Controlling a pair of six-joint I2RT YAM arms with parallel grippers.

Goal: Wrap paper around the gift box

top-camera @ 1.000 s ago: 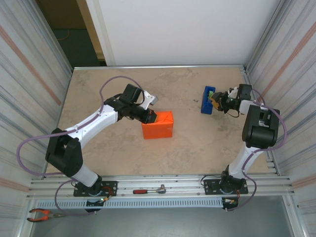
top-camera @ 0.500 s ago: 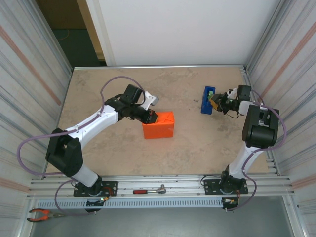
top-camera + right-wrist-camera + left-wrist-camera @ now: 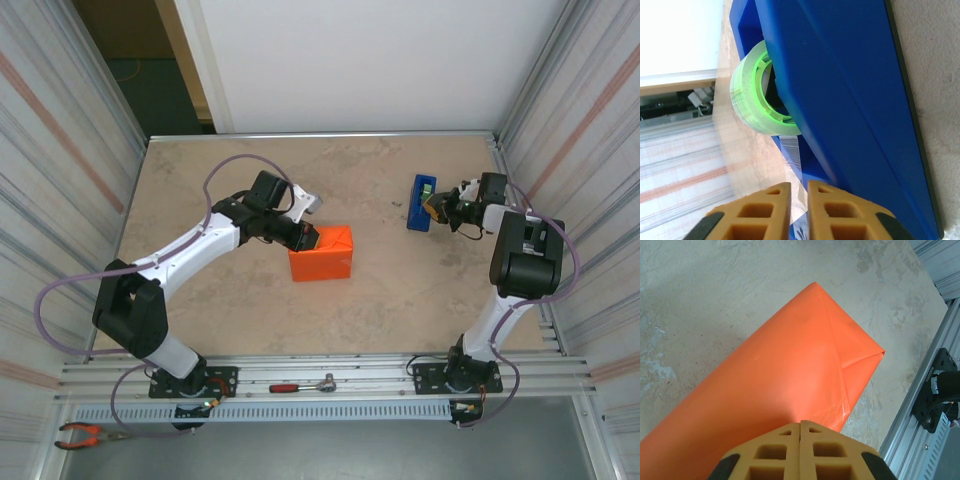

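**Fold may spring open before tape arrives**

If the left gripper slips, the folded paper could unfold off the gift box hidden beneath it, near the middle of the table. Its jaws are pressed together, tip seemingly against the paper's left side, arm reaching in from the near left. At the far right, the right gripper stands narrowly parted astride the tape dispenser's loose strip. A weak pinch could miss it.

Orange paper folded into a tight boxy parcel.
It stands upright mid-surface, one end creased into a triangular flap.
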